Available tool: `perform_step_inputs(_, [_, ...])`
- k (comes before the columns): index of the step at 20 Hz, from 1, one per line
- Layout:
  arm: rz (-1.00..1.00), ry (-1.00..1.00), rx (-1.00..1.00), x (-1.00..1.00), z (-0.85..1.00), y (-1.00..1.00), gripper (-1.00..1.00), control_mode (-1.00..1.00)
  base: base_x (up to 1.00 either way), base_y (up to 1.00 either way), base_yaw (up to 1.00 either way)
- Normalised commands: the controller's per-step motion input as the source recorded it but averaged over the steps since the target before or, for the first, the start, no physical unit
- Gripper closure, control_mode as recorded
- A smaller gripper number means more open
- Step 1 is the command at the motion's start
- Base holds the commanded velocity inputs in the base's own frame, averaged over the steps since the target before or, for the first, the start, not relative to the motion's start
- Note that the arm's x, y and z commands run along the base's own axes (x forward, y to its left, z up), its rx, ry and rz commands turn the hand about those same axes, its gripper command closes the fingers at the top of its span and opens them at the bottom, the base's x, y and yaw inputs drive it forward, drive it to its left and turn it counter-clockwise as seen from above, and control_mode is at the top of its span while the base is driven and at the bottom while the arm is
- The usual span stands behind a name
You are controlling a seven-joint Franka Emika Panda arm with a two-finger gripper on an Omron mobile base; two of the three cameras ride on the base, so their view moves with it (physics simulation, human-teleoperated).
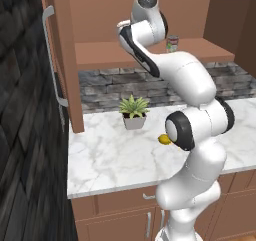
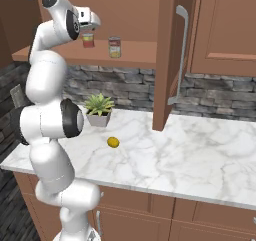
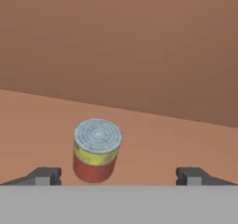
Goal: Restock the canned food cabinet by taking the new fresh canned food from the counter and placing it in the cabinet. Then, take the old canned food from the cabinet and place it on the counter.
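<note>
The arm reaches up into the open cabinet (image 2: 165,55), with the end effector (image 3: 118,175) above the inner shelf. In the hand view its two fingertips (image 3: 44,175) stand wide apart at the bottom edge, released and holding nothing. The new fresh canned food (image 3: 96,150) stands upright on the shelf, just beyond the fingertips, toward 11 o'clock from the midpoint between them. It sits nearer the fingertip on that view's left side and touches neither one. Its pale grey top faces the camera, with a yellow band and the red-orange label below.

In the right base view the same squat can (image 2: 88,39) sits just under the hand on the shelf. The old canned food (image 2: 114,47), taller and pale-labelled, stands near it at 3 o'clock on the same shelf, apart from it. In the left base view the taller can (image 1: 172,43) shows past the arm's upper links.

Down on the worktop (image 2: 200,150), a small potted plant (image 2: 99,110) stands near the stone back wall. A lemon (image 2: 113,142) lies at about 5 o'clock from the plant. The cabinet door hangs open, its grey bar handle (image 2: 181,55) upright.
</note>
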Motion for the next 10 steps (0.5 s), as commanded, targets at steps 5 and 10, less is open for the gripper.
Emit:
perform_step_inputs(5, [-0.11,-0.02,0.01,-0.77,0.05,-0.83,-1.0,-1.0,0.0,0.0,0.0])
perform_step_inputs(10, [-0.19,0.08,0.01,-0.44,-0.02,-0.99,-1.0,-1.0,0.0,0.0,0.0])
